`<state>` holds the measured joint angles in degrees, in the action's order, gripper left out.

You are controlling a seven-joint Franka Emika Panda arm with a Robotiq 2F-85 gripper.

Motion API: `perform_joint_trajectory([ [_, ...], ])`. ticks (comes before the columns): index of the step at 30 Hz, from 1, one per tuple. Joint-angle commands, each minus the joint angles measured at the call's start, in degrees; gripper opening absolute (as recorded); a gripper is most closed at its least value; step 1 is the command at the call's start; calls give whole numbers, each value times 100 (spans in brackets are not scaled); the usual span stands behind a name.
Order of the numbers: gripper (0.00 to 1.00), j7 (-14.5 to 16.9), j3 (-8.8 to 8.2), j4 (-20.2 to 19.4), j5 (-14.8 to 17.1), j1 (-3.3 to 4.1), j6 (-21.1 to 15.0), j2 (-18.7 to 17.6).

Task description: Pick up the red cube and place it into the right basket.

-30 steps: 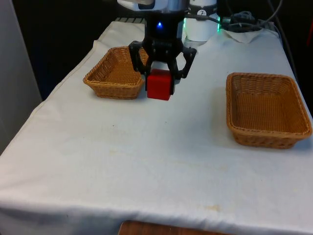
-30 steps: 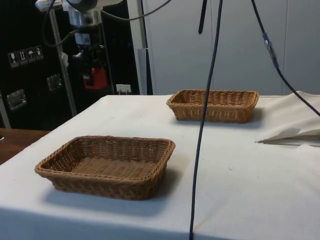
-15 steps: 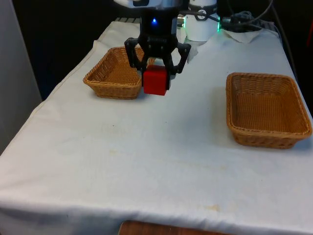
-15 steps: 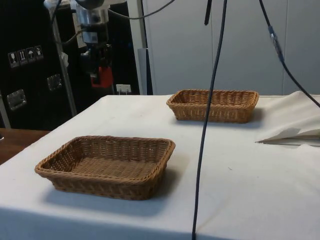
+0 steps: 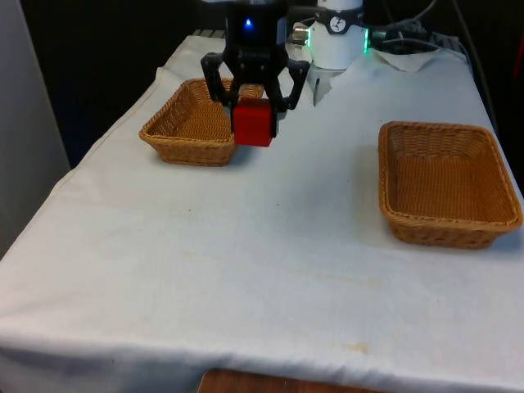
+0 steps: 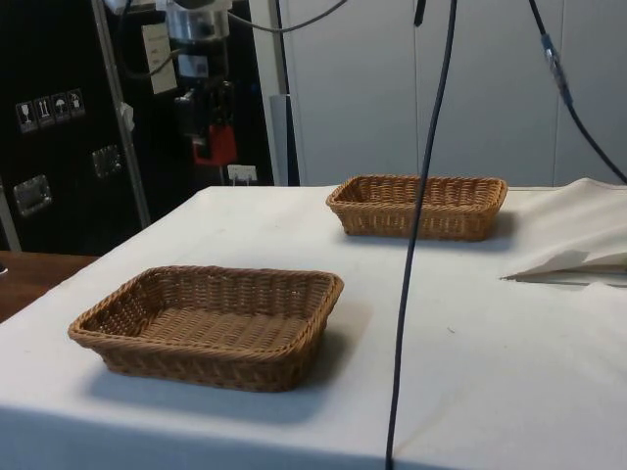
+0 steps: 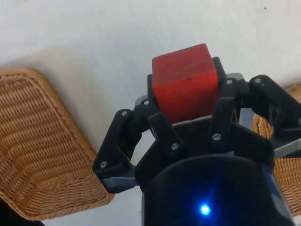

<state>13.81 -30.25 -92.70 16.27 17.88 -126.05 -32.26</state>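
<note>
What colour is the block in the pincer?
Red. The block shows best in the wrist view.

Front view across the table [image 5: 246, 270], side view along it, both sharing two baskets [image 5: 446, 184]

The surface [image 5: 246, 246] is a long table draped in a white, slightly creased cloth. Two shallow rectangular baskets of brown woven wicker rest directly on it, well apart: one [image 5: 190, 124] toward the far end on the front view's left, the other [image 5: 446, 184] nearer the camera on the front view's right, close to the edge.
</note>
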Motion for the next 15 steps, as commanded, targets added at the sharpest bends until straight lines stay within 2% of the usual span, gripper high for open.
perform_joint_trajectory([
  [1,1,29,-57,-275,-63,69,-155,183],
  [6,1,103,-86,-481,-69,69,-172,338],
  [7,1,86,-34,-241,-6,0,-6,183],
  [8,1,115,-86,-516,-69,69,-183,367],
  [14,1,201,-103,-785,-69,63,-269,544],
  [15,1,178,-46,-527,-6,0,-109,367],
])
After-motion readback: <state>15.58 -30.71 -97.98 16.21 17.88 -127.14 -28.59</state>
